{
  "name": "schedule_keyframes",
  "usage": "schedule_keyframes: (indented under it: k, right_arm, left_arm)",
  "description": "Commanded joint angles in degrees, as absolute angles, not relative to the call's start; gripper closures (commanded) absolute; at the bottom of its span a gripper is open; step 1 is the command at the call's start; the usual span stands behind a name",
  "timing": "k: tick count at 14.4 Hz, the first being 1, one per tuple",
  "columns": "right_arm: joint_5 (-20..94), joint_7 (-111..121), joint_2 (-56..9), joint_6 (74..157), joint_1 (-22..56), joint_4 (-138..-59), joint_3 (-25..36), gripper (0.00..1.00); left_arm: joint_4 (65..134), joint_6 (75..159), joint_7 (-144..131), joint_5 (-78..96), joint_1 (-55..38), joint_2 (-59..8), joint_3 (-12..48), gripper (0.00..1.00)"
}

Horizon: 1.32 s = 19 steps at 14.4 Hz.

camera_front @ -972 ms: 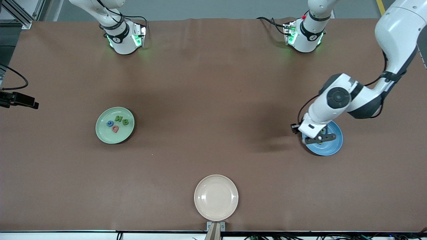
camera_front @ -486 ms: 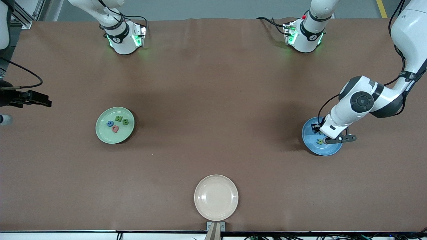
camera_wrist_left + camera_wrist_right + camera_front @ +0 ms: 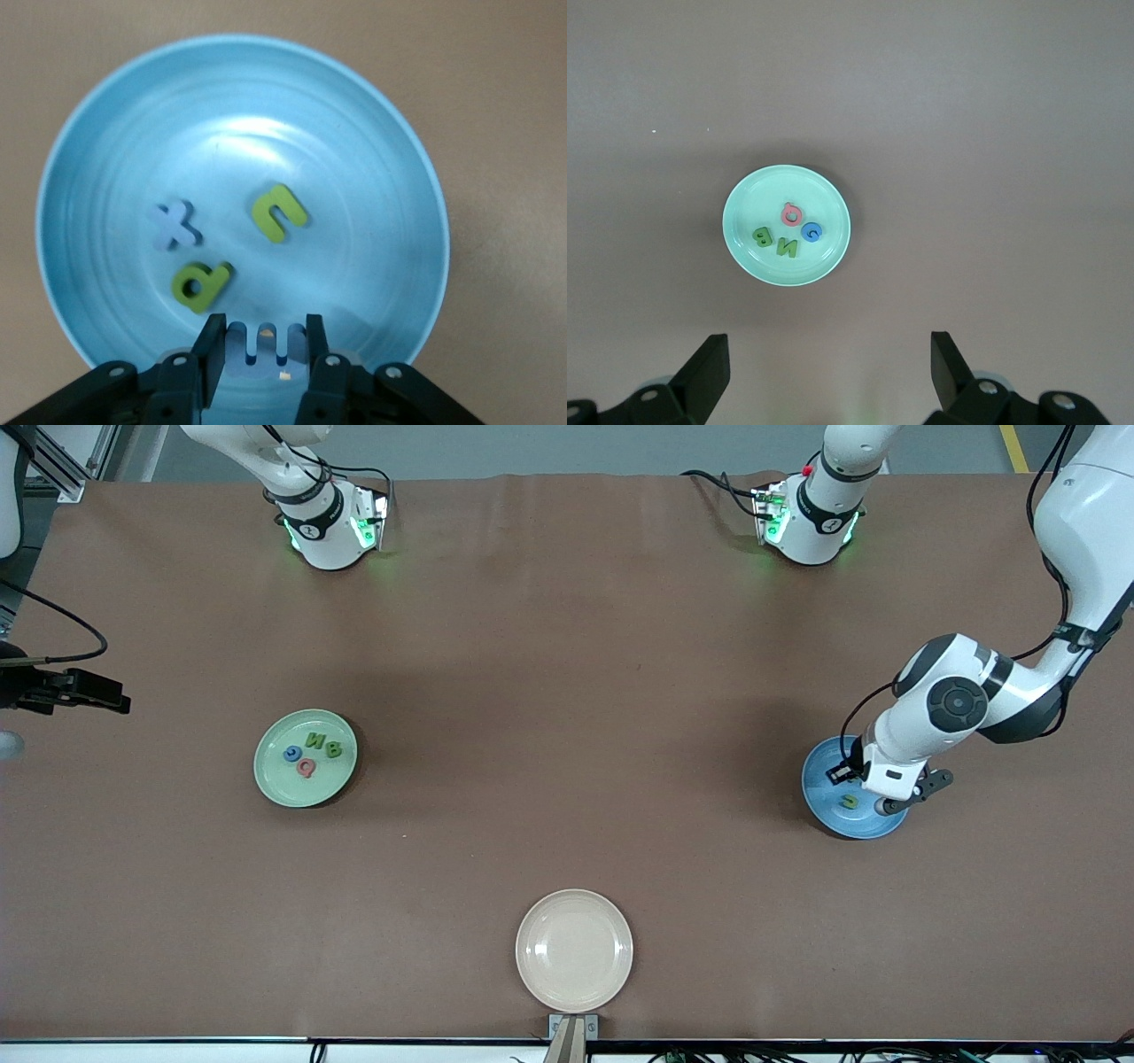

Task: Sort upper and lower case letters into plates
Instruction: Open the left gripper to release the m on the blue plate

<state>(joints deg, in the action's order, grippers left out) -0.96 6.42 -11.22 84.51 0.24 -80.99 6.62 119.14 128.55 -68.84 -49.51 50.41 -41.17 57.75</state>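
Letters sit in both plates: four in the pale green plate [image 3: 306, 758], three loose in the blue plate [image 3: 828, 815], where the left gripper [image 3: 262, 347] pinches a blue letter m [image 3: 262, 343]. Cream plate [image 3: 574, 950] lies bare nearest the camera. Right gripper [image 3: 829, 372] hangs spread wide.

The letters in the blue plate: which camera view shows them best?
The left wrist view: it looks straight down into the blue plate, showing the letters clearly. The front view shows only one small letter beside the left gripper. The right wrist view shows none.
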Motion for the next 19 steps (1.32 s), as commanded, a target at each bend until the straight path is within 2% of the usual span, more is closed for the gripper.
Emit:
schedule_keyframes:
  k: [1, 4, 8, 9, 10, 11, 12, 19]
  right_arm:
    - [-0.35, 6.86, -6.78, 85.69, 1.23, -85.24, 7.73, 0.00]
    - [-1.05, 7.12, -0.46, 89.98, 1.67, -93.13, 7.82, 0.00]
    - [-1.14, 7.21, 1.93, 88.60, 1.41, -94.83, 7.91, 0.00]
    - [-1.14, 7.12, 2.80, 87.72, 1.32, -94.83, 7.82, 0.00]
    - [-1.14, 7.12, 3.68, 87.19, 1.23, -94.83, 7.82, 0.00]
    - [-1.14, 7.12, 4.47, 86.75, 1.32, -94.75, 7.82, 0.00]
    - [-1.14, 7.12, 5.09, 86.23, 1.32, -94.75, 7.82, 0.00]
    - [-1.05, 7.21, 5.19, 79.37, 1.49, -88.33, 7.65, 0.00]
  left_arm:
    - [118.30, 129.98, -75.75, -50.80, 47.64, -41.57, 55.55, 0.73]
    - [118.39, 130.61, -75.76, -50.80, 47.55, -41.57, 54.49, 0.73]
    - [118.30, 130.61, -75.94, -52.47, 47.64, -41.66, 53.88, 0.72]
    - [118.30, 130.61, -75.59, -52.47, 47.64, -41.57, 53.88, 0.68]
    - [118.30, 130.61, -74.89, -52.47, 47.64, -41.49, 53.88, 0.51]
    - [118.21, 130.61, -74.80, -52.47, 47.55, -41.40, 53.96, 0.15]
    - [118.21, 130.69, -74.62, -52.47, 47.81, -41.40, 53.96, 0.00]
    - [115.58, 130.87, -74.80, -51.33, 48.08, -40.25, 56.86, 0.00]
